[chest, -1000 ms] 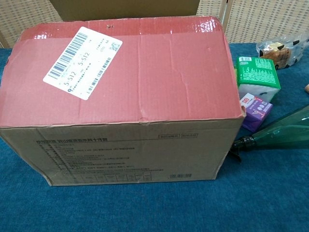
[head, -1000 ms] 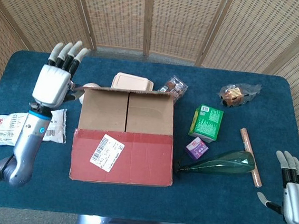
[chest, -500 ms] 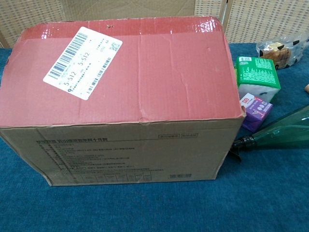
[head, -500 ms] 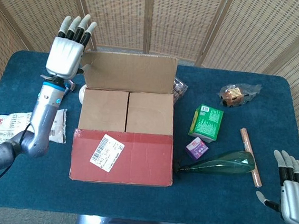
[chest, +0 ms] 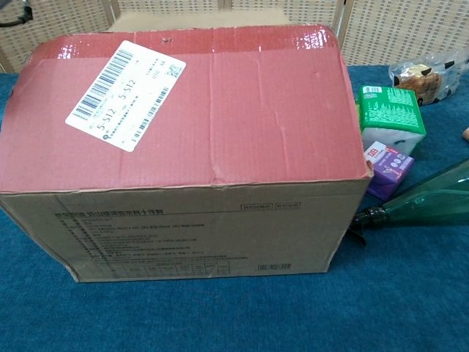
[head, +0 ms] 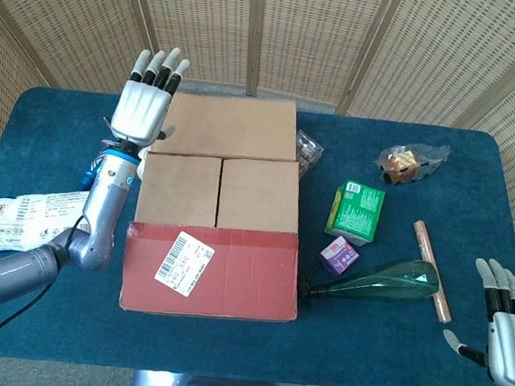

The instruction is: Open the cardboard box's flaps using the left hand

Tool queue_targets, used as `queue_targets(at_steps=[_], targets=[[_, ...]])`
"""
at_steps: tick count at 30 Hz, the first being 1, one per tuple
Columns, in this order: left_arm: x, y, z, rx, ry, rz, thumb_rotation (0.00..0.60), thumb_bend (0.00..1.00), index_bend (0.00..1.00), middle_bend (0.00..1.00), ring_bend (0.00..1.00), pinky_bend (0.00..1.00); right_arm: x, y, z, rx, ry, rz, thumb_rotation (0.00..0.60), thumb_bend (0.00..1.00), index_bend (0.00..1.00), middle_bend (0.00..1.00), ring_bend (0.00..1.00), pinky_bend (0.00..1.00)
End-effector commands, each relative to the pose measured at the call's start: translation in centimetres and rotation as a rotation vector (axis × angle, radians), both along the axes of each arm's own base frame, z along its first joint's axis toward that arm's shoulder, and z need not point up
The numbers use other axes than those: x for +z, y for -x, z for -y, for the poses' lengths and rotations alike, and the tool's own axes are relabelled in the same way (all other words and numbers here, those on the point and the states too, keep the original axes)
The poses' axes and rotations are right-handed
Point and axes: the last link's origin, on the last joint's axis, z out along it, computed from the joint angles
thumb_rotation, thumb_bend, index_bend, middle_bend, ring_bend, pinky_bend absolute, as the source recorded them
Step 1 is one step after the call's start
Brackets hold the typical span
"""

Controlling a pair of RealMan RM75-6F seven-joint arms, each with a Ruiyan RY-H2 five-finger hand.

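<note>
Blue table | cardboard box rear flap beside left hand fingers

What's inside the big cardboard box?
Can't tell. The cardboard box has its far flap folded back, but two inner flaps and the red flap still cover the inside.

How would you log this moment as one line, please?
left hand: open, at far flap | far flap: folded back | near flap: shut | right hand: idle
</note>
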Motion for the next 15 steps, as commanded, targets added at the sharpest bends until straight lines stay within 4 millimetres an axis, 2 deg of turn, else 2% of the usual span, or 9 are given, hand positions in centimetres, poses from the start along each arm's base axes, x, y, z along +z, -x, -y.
queue_targets(at_steps=[1, 8, 12, 15], targets=[[1.4, -0.1, 1.0, -0.022, 0.021, 0.057, 0.600, 0.00, 0.00, 0.00, 0.00, 0.03, 0.0, 0.0, 0.0, 0.002, -0.004, 0.006, 0.600, 0.00, 0.00, 0.00, 0.00, 0.00], [4.1, 1.8, 3.7, 0.157, 0.223, 0.057, 0.600, 0.00, 0.00, 0.00, 0.00, 0.02, -0.1, -0.3, -0.1, 0.014, -0.012, 0.004, 0.600, 0.00, 0.00, 0.00, 0.00, 0.00], [5.0, 2.5, 4.6, 0.160, 0.292, 0.030, 0.600, 0.00, 0.00, 0.00, 0.00, 0.05, -0.1, -0.4, -0.2, 0.016, -0.011, 0.001, 0.600, 0.00, 0.00, 0.00, 0.00, 0.00], [5.4, 3.7, 5.7, 0.146, 0.351, 0.029, 0.600, 0.00, 0.00, 0.00, 0.00, 0.09, -0.2, -0.4, -0.2, 0.016, -0.011, -0.005, 0.600, 0.00, 0.00, 0.00, 0.00, 0.00]])
